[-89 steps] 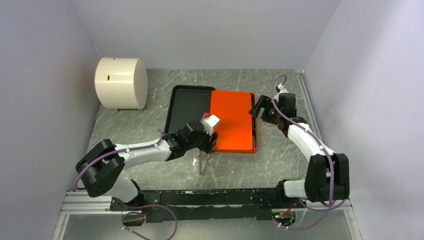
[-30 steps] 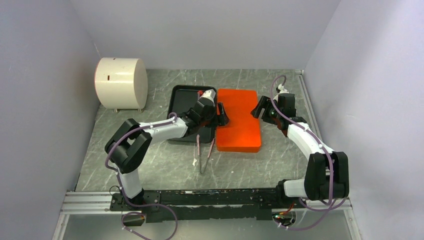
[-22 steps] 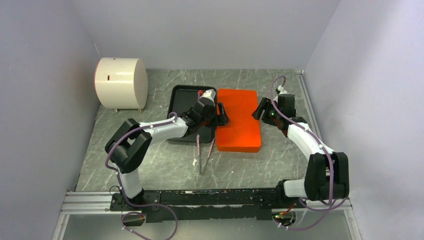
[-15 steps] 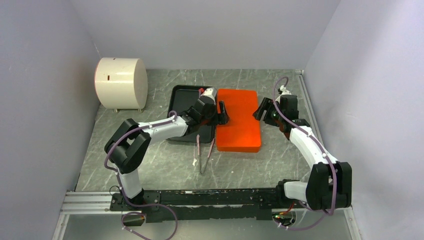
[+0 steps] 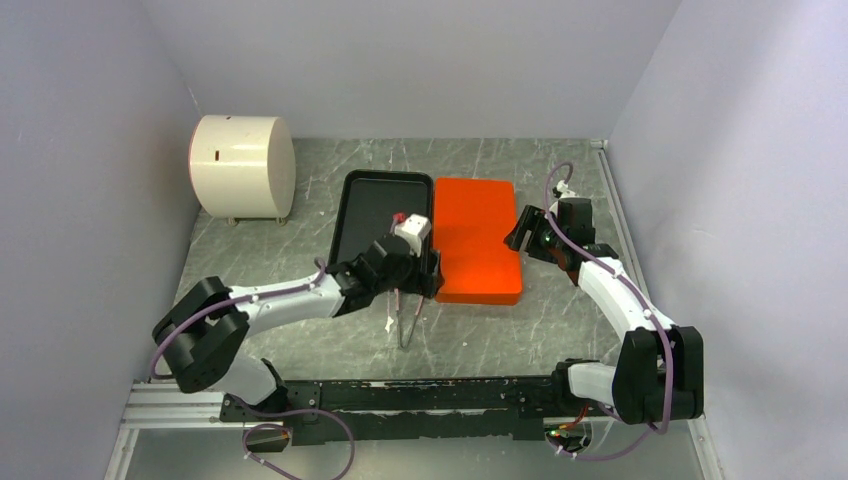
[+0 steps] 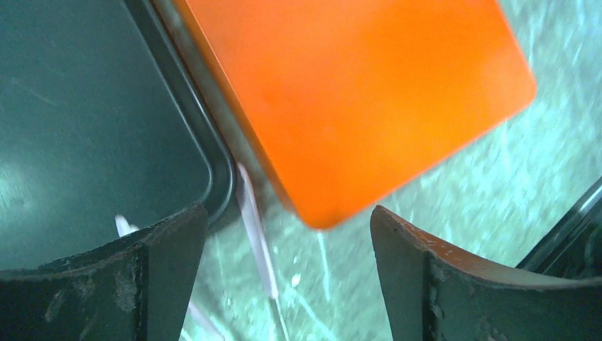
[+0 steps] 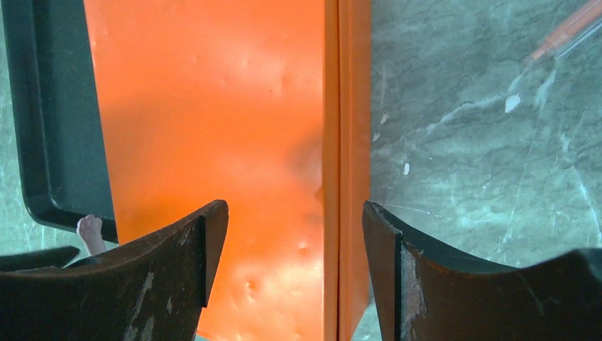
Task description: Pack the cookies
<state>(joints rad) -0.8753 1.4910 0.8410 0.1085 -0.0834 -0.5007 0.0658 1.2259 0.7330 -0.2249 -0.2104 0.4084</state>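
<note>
Tongs (image 6: 257, 238) beside black tray (image 5: 372, 205), orange box (image 5: 478, 240) alongside, left and right jaws apart.

The orange box (image 5: 478, 240) now lies beside the black tray (image 5: 352, 195), along its right rim; three seconds ago it overlapped the tray's right part. A second ago the left gripper (image 5: 427, 279) was at the middle of the box's left edge, its arm stretched across the tray. It is now drawn back to the box's near left corner, jaws apart. The right gripper (image 5: 519, 232) sits slightly nearer along the box's right edge.
</note>
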